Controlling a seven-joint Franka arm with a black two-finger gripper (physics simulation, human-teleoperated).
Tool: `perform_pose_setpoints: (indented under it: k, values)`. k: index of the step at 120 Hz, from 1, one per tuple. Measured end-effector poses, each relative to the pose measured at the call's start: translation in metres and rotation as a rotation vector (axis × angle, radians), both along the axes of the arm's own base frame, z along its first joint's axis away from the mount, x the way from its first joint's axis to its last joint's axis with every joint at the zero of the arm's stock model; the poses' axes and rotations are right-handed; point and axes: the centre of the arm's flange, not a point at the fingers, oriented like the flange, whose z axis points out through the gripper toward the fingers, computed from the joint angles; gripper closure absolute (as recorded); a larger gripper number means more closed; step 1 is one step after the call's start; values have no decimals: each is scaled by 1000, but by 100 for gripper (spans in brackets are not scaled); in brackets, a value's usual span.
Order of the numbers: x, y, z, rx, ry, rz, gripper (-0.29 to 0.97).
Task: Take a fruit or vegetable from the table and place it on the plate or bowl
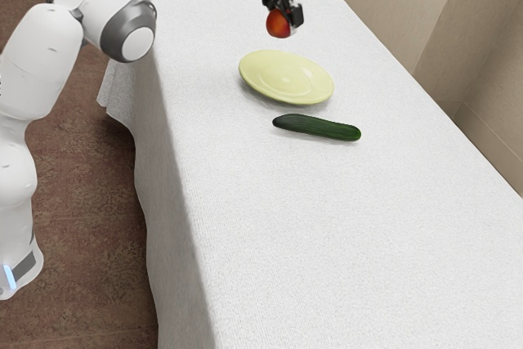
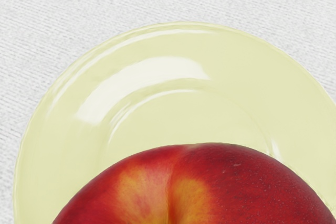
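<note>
— My pincer is clamping the peach from two sides, fingers closed onto it, and is holding it in the air, well clear of the table
— Where is the plate lying from you?
— Below me. My wrist camera is showing the plate spreading under the peach, so I am judging the coming move to be mostly a straight descent, perhaps with a small shift toward the centre
— And the cucumber?
— It is lying just beside the plate, not touching it, on the side away from my hand, so it is not getting in my way
</note>
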Motion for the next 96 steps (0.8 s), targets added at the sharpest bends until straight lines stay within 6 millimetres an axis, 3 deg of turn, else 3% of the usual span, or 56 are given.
perform_pose_setpoints:
  k: [40,73,83,96]
  values:
    - [17,0,-28,-27,-4,-39,30]
    - [28,8,-16,13,-73,-56,30]
    - [29,7,-17,2,-88,-61,9]
    - [29,8,-16,-7,-103,-63,4]
